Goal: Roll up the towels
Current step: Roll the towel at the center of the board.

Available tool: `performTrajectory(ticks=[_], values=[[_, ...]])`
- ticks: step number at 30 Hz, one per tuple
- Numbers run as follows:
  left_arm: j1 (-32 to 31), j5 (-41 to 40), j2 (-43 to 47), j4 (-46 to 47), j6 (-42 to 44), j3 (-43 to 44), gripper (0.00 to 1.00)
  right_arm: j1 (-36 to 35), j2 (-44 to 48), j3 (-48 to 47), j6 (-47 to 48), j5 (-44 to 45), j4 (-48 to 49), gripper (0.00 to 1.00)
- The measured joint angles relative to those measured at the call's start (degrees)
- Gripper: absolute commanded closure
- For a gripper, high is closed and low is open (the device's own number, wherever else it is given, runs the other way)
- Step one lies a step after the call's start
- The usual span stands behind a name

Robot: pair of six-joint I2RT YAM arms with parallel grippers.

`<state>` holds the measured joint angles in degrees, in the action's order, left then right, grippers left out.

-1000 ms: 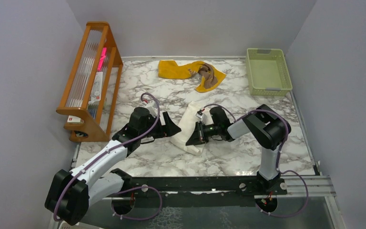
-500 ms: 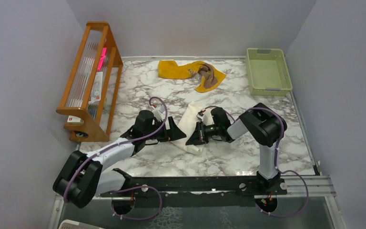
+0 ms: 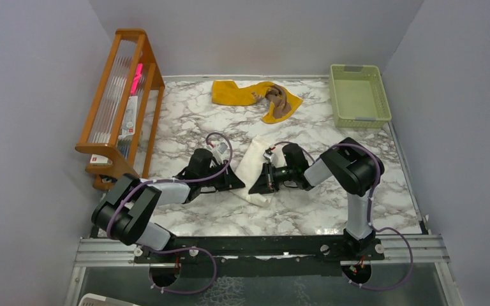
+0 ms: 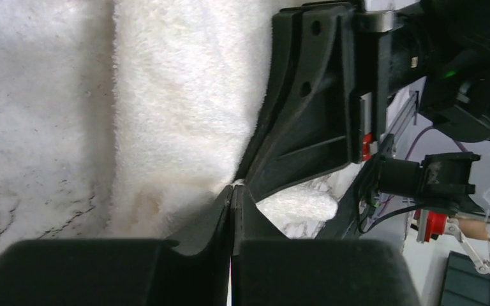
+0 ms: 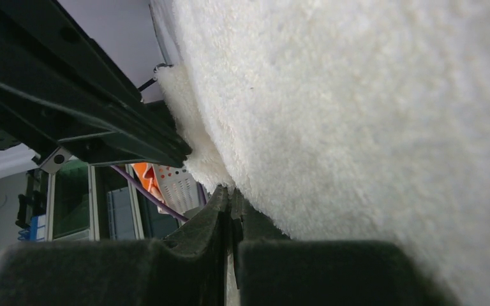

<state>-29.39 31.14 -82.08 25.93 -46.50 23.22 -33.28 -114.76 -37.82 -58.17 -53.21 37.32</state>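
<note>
1. Left gripper [image 4: 231, 191] has its two fingers pressed flat together with no gap showing. Its tip sits at the near edge of the cream-white towel [image 3: 252, 166], and I cannot tell whether any cloth is caught in it.
2. Right gripper [image 5: 230, 194] is likewise closed to a thin seam, with its tip against the towel's fluffy edge. I cannot make out a pinch of cloth there either.
3. Seen from above, my two grippers meet almost tip to tip at the towel's near end, the left reaching in from 9 o'clock and the right from 3 o'clock.
4. That towel lies mid-table on the marble table top [image 3: 230, 217], stretching away from my fingertips toward 12 o'clock.
5. At 12 o'clock near the far edge lies the mustard yellow towel [image 3: 233, 92], with the brown towel [image 3: 279, 102] bunched on its right end.
6. At 2 o'clock, in the far right corner, is the pale green basket [image 3: 359, 119]. At 10 o'clock a wooden rack [image 3: 118, 95] stands along the left wall.
</note>
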Motion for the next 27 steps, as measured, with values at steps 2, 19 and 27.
performTrajectory(ticks=[2,19,27], values=[[0.0,-0.1,-1.8,0.6,-0.1,-0.1,1.0,0.0,0.0,-0.1,0.3,0.0,-0.3,0.81],[0.0,-1.4,-6.7,6.1,-1.4,-2.1,1.0,0.6,23.2,-5.2,22.3,14.0,-21.6,0.29],[-0.1,-2.1,-8.3,6.7,-1.7,-1.2,1.0,-14.3,45.9,3.3,51.1,29.1,-20.5,0.49]])
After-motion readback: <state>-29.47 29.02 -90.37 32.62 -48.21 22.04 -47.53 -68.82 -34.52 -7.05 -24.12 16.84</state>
